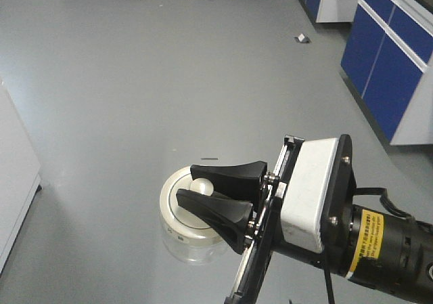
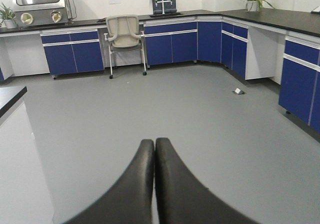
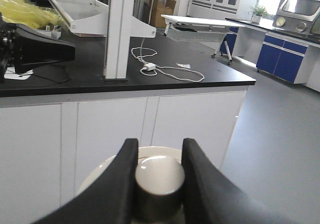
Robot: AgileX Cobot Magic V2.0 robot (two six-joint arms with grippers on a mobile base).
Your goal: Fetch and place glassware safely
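Observation:
The glassware is a squat clear glass jar [image 1: 193,246] with a wide cream-white lid [image 1: 173,206] and a round knob [image 1: 201,187]. My right gripper [image 1: 187,184] holds it by the knob above the grey floor. In the right wrist view the gripper [image 3: 159,144] has one black finger on each side of the knob [image 3: 159,176], and the lid [image 3: 100,170] shows behind them. The glass body is hidden in that view. My left gripper [image 2: 154,141] is shut and empty, its fingers pressed together, pointing across the open floor.
A white cabinet with a black countertop [image 3: 165,74] stands ahead of the right wrist, with a white cable [image 3: 165,69] and a white post [image 3: 119,32] on it. Blue cabinets [image 1: 385,67] line the right. A small object [image 1: 302,38] lies on the floor. A chair [image 2: 123,32] stands far off.

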